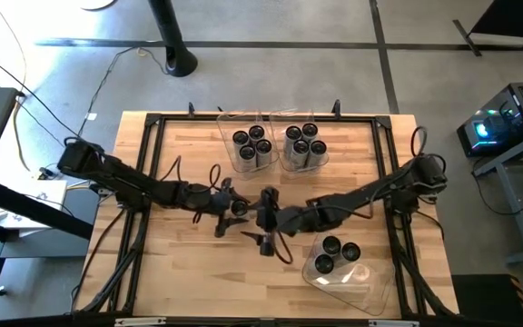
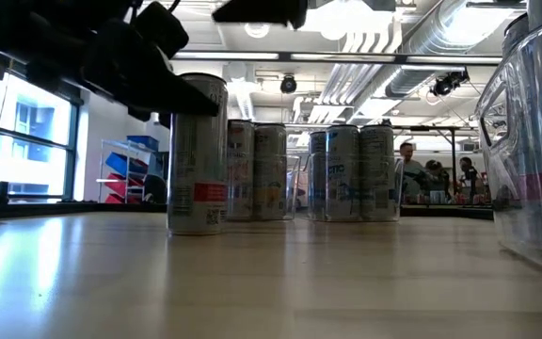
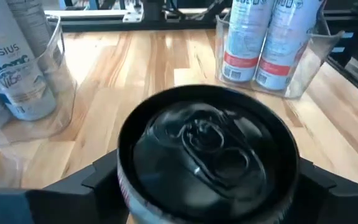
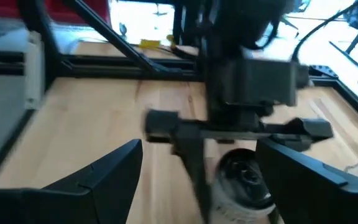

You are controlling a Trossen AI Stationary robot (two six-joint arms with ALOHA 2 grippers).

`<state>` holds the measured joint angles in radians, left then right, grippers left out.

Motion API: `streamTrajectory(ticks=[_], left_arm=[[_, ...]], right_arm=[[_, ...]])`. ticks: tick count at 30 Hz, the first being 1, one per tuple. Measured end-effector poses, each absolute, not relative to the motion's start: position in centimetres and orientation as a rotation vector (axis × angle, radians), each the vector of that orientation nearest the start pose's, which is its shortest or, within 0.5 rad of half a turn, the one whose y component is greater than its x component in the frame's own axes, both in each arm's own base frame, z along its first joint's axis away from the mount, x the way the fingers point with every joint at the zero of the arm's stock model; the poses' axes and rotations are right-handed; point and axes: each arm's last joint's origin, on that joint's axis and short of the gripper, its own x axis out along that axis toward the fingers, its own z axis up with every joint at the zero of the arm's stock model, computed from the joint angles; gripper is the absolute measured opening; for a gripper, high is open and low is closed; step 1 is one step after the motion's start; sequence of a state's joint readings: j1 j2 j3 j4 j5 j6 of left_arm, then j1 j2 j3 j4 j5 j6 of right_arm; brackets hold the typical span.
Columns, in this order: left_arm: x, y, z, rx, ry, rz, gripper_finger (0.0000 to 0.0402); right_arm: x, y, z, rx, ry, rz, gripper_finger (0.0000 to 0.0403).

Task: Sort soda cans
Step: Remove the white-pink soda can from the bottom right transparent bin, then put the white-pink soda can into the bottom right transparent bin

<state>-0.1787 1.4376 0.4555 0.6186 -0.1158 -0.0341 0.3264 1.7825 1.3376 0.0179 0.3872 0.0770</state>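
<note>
Centre of frame: my left gripper [image 1: 241,208] straddles a lone soda can [image 3: 207,152], jaws apart. My right gripper [image 1: 269,221] moves beside, jaws spread. Judged next: close, lift, carry to a bin [image 1: 228,145].

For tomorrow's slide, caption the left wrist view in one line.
Left pincer straddles a black-topped soda can on the wooden table.

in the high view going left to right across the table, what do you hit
left gripper over the lone can → right gripper → near bin with three cans. Along the far edge: left far bin with four cans → right far bin with four cans.
</note>
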Motion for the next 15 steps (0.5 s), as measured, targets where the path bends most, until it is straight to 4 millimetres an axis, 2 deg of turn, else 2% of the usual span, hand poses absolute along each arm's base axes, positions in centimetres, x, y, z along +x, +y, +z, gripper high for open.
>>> streamTrajectory(ticks=[6,9,15], left_arm=[[24.7,-4.1,17.7,0.02,0.359,-0.059,0.0285],[24.0,-4.2,19.1,0.081,0.319,-0.076,0.0285],[22.7,-4.4,21.5,0.145,0.328,-0.088,0.0285]], right_arm=[[40.8,9.1,25.1,-0.083,0.447,-0.124,0.0309],[41.4,7.8,24.1,-0.109,0.478,-0.127,0.0309],[42.3,5.8,23.7,-0.023,0.461,-0.088,0.0309]])
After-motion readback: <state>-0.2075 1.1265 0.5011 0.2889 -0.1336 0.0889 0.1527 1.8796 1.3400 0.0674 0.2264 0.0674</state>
